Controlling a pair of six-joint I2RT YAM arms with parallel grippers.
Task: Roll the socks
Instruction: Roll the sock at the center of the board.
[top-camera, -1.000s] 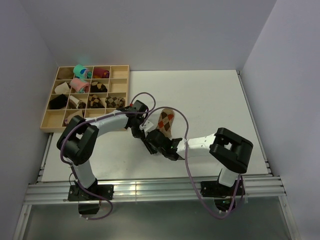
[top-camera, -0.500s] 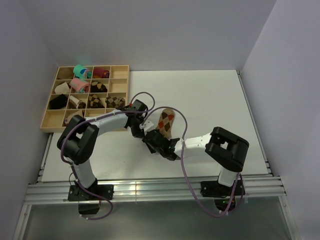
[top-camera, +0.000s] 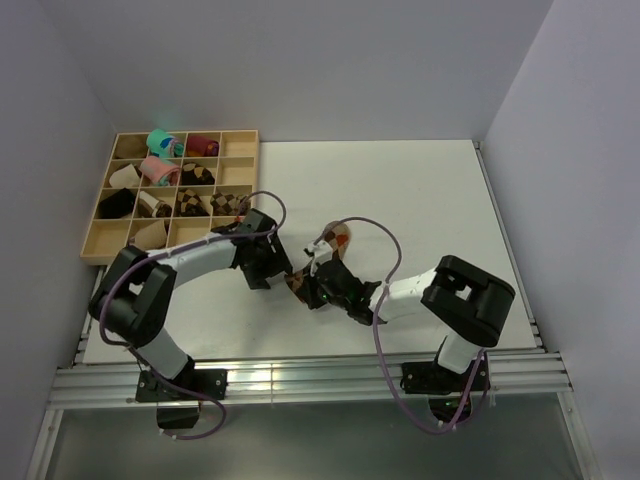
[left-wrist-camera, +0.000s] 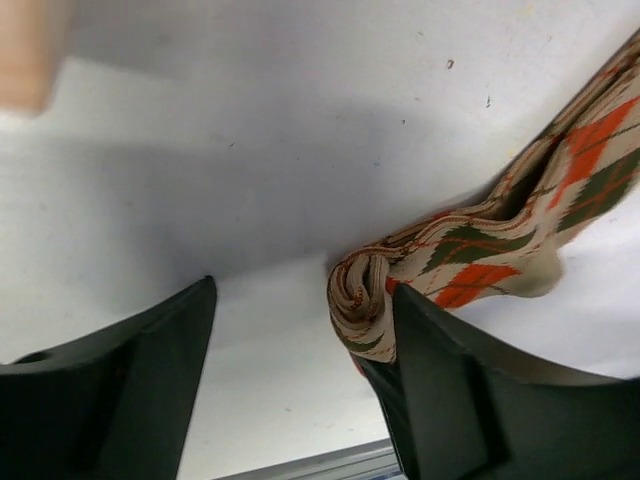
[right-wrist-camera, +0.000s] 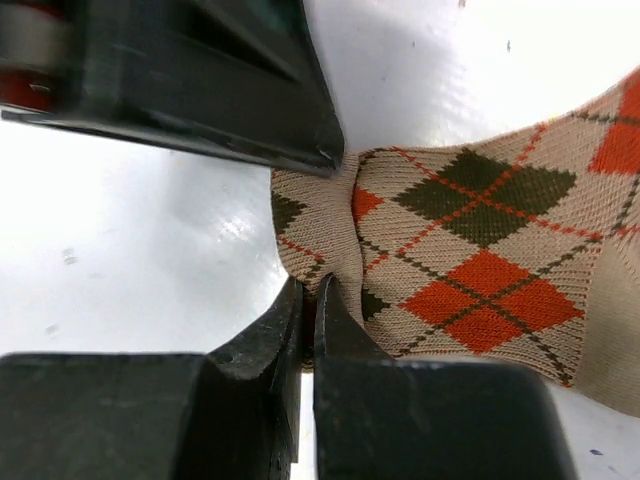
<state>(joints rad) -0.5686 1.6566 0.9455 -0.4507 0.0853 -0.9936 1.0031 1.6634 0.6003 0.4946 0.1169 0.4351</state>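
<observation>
One sock (right-wrist-camera: 470, 230) edge pinched in right jaws, left jaws apart

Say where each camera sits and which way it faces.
Top external: above and behind, looking down on the table; left arm and right arm show, bases lowest.
Left wrist: on the left arm, facing down past the open left pincer at the sock.
Right wrist: on the right arm, looking along the right pincer, shut on the sock.
Shared: both wrist views show the sock's bunched end.
</observation>
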